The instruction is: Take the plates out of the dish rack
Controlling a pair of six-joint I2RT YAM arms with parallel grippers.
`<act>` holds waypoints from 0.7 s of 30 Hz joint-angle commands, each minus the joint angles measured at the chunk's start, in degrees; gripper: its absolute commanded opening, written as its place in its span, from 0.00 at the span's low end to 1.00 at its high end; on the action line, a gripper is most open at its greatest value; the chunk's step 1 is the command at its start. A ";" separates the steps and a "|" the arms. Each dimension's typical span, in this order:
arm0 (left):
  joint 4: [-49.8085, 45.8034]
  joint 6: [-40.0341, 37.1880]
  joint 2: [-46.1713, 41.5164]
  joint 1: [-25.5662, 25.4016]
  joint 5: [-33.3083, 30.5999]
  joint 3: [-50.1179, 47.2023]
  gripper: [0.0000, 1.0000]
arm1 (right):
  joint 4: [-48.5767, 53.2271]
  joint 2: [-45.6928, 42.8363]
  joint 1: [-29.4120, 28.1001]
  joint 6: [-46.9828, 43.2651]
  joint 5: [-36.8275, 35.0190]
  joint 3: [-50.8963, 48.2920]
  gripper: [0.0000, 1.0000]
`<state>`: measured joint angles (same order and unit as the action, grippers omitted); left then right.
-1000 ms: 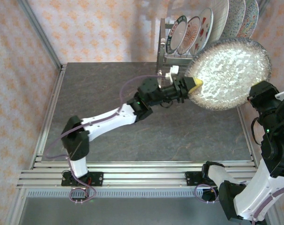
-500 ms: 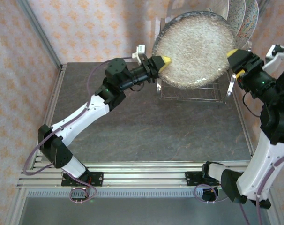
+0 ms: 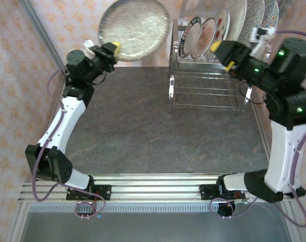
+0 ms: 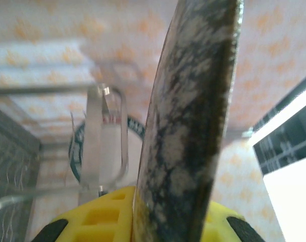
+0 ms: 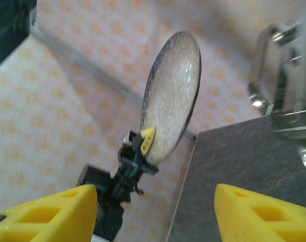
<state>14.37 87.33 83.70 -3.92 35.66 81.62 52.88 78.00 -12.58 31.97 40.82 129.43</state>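
My left gripper (image 3: 111, 50) is shut on the rim of a large speckled plate (image 3: 134, 29), holding it high at the back left, left of the chrome dish rack (image 3: 206, 83). The left wrist view meets that speckled plate (image 4: 191, 121) edge-on between the yellow fingers (image 4: 100, 222). The right wrist view has the speckled plate (image 5: 172, 96) and the left gripper (image 5: 147, 140) far ahead. My right gripper (image 3: 222, 55) is open and empty in front of the rack's right part. Several patterned plates (image 3: 208, 36) stand upright in the rack's upper slots.
The rack's lower wire shelf (image 3: 203, 96) holds nothing. Patterned walls enclose the dark table (image 3: 158, 136) at the back and both sides. An aluminium rail (image 3: 143, 184) runs along the near edge.
The left arm has swung the speckled plate from in front of the rack up and over to the back left. The right gripper has let go of the plate and moved to the left.
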 commanded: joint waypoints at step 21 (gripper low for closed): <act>17.76 -7.91 -8.07 16.23 -1.65 -21.41 0.00 | -37.62 4.86 -27.86 -24.94 -17.32 -27.34 0.76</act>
<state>14.70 82.54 79.77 12.49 32.10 60.01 24.99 87.96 -40.45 11.03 24.95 106.52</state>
